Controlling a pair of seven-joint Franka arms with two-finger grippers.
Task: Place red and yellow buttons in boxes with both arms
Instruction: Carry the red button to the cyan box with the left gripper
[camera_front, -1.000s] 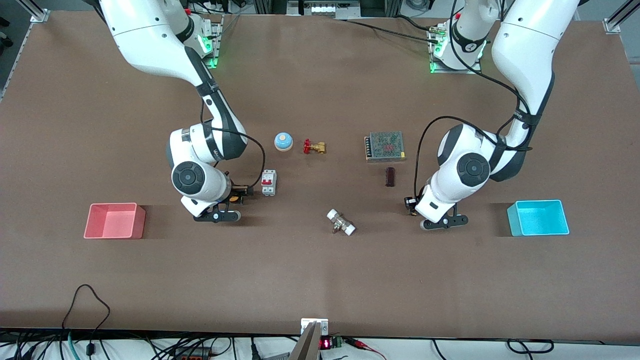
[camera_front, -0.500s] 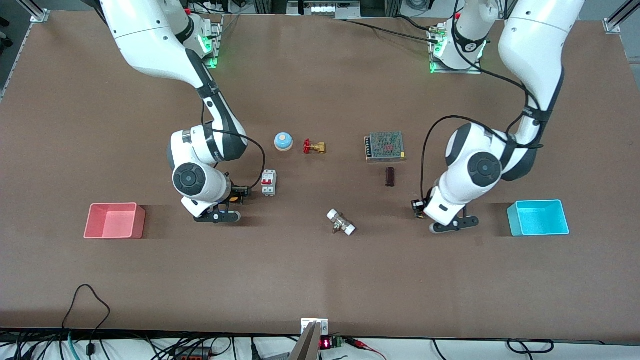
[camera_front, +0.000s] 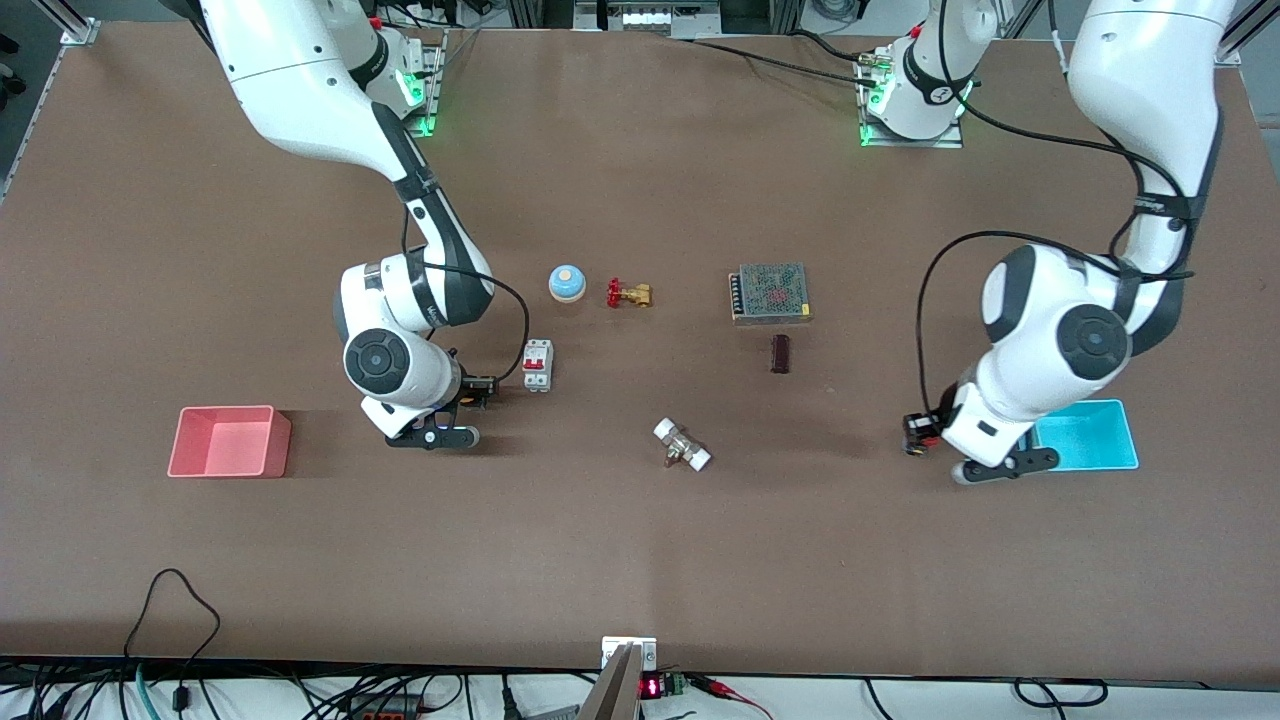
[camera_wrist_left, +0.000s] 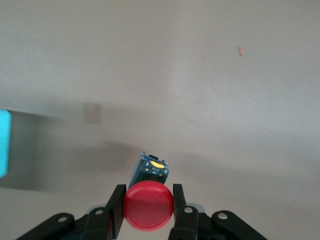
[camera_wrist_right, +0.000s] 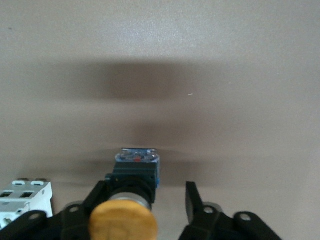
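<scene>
My left gripper (camera_front: 916, 433) is shut on the red button (camera_wrist_left: 148, 206), its cap pinched between both fingers, and holds it over the table just beside the cyan box (camera_front: 1088, 464), on the side toward the right arm's end. The box's edge also shows in the left wrist view (camera_wrist_left: 4, 142). My right gripper (camera_front: 478, 385) is low over the table beside the circuit breaker. The yellow button (camera_wrist_right: 124, 222) sits between its open fingers, against one finger with a gap to the other. The pink box (camera_front: 280, 442) stands at the right arm's end of the table.
A white circuit breaker with red switches (camera_front: 538, 365) lies close beside my right gripper. A blue bell (camera_front: 567, 282), a red-handled brass valve (camera_front: 628, 293), a mesh-topped power supply (camera_front: 770, 292), a dark block (camera_front: 781, 353) and a white-ended fitting (camera_front: 682, 444) lie mid-table.
My left arm has carried the red button toward the left arm's end of the table, up beside the cyan box. My right arm has barely moved.
</scene>
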